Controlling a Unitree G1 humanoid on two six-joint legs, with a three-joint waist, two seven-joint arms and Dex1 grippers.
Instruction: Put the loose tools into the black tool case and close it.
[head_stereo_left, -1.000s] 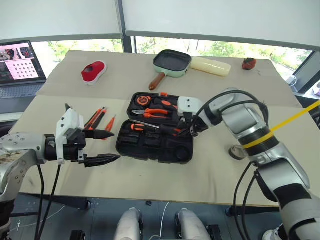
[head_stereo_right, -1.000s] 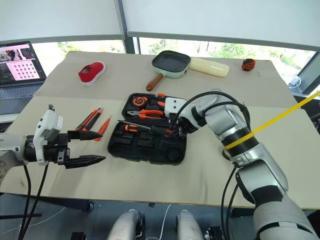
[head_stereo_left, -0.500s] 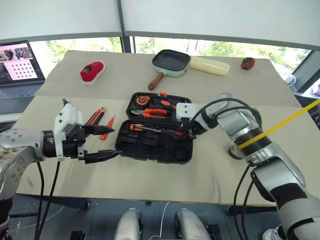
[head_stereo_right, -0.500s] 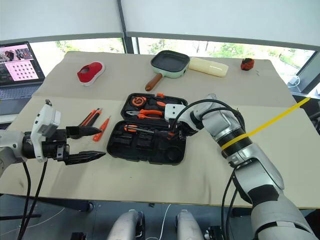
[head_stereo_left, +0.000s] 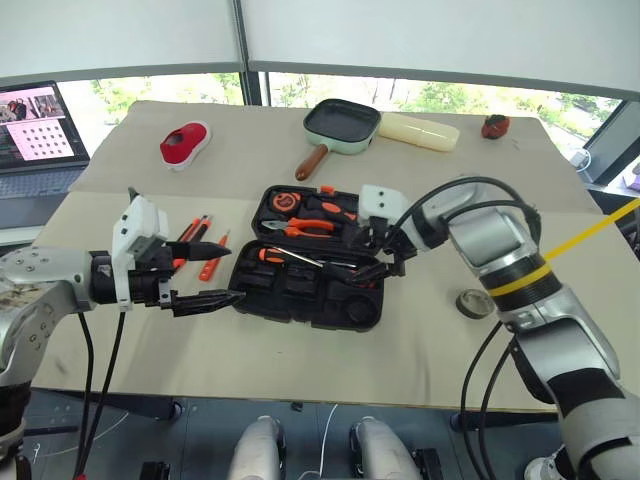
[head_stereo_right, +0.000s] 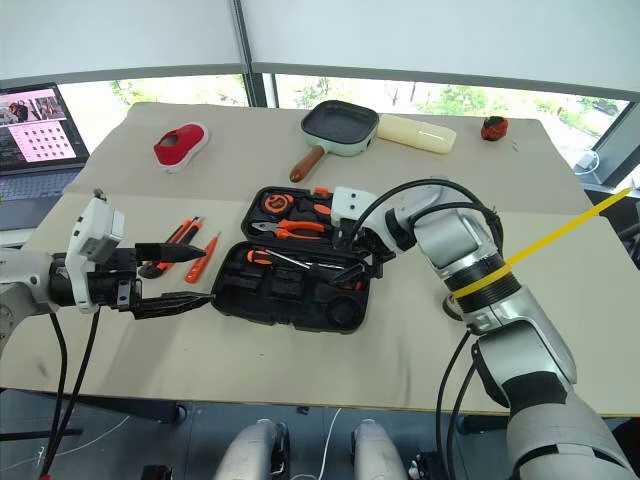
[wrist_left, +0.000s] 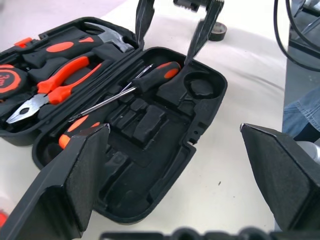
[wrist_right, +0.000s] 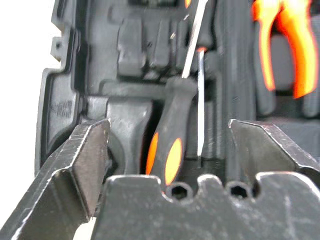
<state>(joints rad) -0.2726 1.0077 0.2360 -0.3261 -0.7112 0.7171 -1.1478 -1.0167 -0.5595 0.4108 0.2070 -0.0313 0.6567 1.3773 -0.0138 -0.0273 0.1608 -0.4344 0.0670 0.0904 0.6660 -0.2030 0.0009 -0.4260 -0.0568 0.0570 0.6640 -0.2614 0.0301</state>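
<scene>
The black tool case (head_stereo_left: 366, 316) lies open in the middle of the table. An orange-and-black screwdriver (wrist_left: 154, 76) rests slantwise in its near half, free of any grip. My right gripper (head_stereo_left: 383, 256) hovers open just above that screwdriver's handle (wrist_right: 166, 148), with a finger on either side. My left gripper (head_stereo_left: 224, 272) is open and level, just left of the case, with nothing in it. More loose tools lie on the table behind it: orange-and-black ones (head_stereo_left: 196, 229) and a small orange screwdriver (head_stereo_left: 213, 260). The dark tape roll (head_stereo_left: 477, 303) sits right of the case.
Pliers (wrist_left: 55, 85), a hammer and an orange tape measure (head_stereo_left: 285, 201) fill the case's far half. Farther back are a green pan (head_stereo_left: 343, 122), a red shoe-like thing (head_stereo_left: 186, 142), a cream block (head_stereo_left: 420, 131) and a laptop (head_stereo_left: 36, 135) at far left.
My right gripper was shut on the screwdriver's handle inside the case; it has opened, let go and lifted slightly. The screwdriver now lies in the case. The left gripper has barely moved.
</scene>
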